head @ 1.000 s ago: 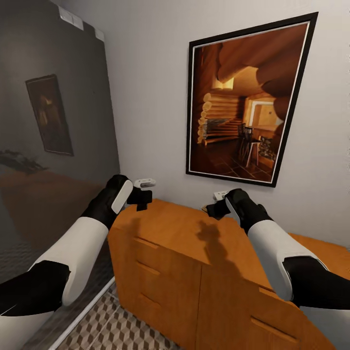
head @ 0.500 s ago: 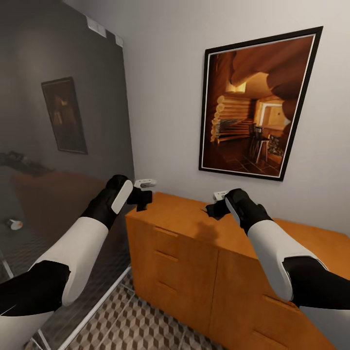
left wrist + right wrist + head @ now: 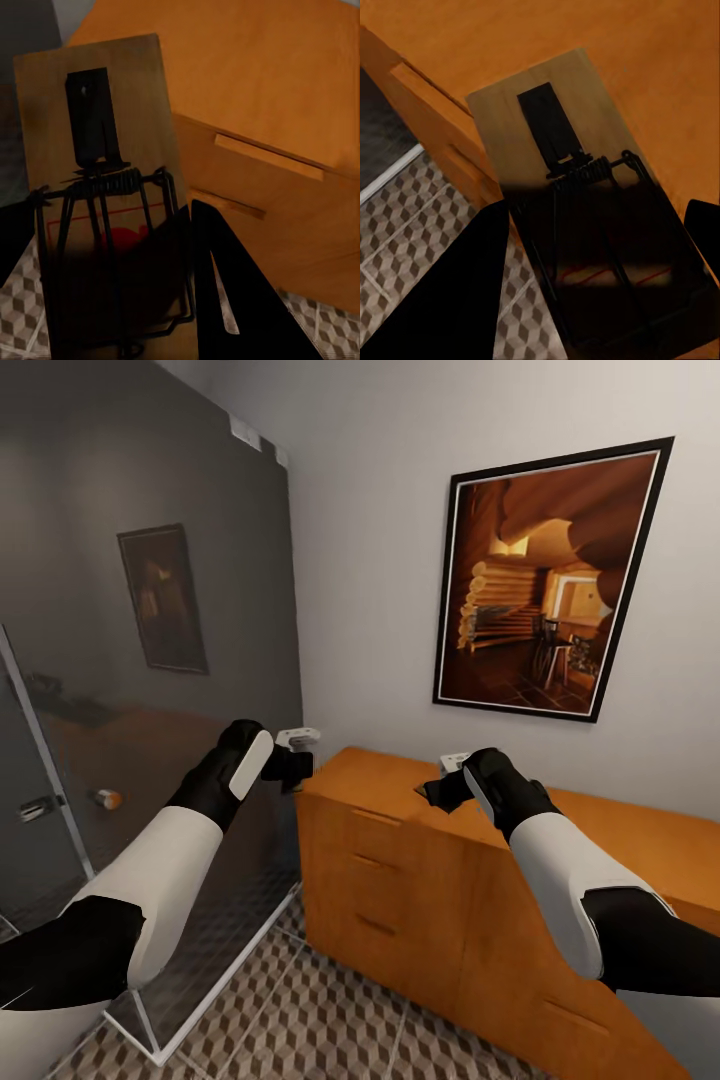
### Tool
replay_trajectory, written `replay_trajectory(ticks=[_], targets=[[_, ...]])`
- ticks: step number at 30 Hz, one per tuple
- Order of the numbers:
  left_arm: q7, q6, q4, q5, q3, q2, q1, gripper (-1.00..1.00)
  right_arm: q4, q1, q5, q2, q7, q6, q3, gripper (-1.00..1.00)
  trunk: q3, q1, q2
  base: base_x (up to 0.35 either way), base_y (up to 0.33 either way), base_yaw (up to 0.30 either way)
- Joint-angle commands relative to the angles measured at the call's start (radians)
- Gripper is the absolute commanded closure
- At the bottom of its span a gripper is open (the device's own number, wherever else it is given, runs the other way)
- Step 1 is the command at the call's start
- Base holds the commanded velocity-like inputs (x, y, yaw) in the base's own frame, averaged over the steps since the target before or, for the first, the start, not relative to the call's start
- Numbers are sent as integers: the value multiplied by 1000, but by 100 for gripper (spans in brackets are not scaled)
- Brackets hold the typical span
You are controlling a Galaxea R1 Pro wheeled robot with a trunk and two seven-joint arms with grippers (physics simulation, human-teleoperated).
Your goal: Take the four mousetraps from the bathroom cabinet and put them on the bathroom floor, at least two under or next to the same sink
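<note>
Meanwhile view swung left versus second earlier: camera turned, cabinet [image 3: 420, 880] itself unmoved. Left gripper [image 3: 112, 300] clamped on mousetrap [image 3: 97, 172]; right gripper [image 3: 592, 292] clamped on second mousetrap [image 3: 570, 172]. Both traps carried above cabinet, bathroom floor [image 3: 330, 1020] below. Likely turning toward sink.

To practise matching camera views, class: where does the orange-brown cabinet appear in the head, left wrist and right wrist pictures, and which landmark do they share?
Head view: the cabinet stands lower right, against the wall under the painting.
Left wrist view: the cabinet lies behind the left mousetrap.
Right wrist view: the cabinet lies behind the right mousetrap.
Shared landmark: the cube-pattern floor tiles.
</note>
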Motion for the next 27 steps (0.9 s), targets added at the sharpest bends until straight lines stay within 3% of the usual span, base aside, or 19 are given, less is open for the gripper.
replay_trajectory(ticks=[1, 15, 27], targets=[[8, 3, -1, 8, -2, 1, -1, 100, -1, -1, 10, 0, 7, 4, 1, 100, -1, 0, -1, -226, 276, 0], [8, 1, -1, 8, -2, 1, -1, 100, -1, -1, 11, 0, 7, 4, 1, 100, -1, 0, -1, -220, 258, 0], [9, 0, -1, 8, -2, 1, -1, 100, 0, -1, 10, 0, 7, 3, 1, 100, -1, 0, -1, -59, 42, 0]])
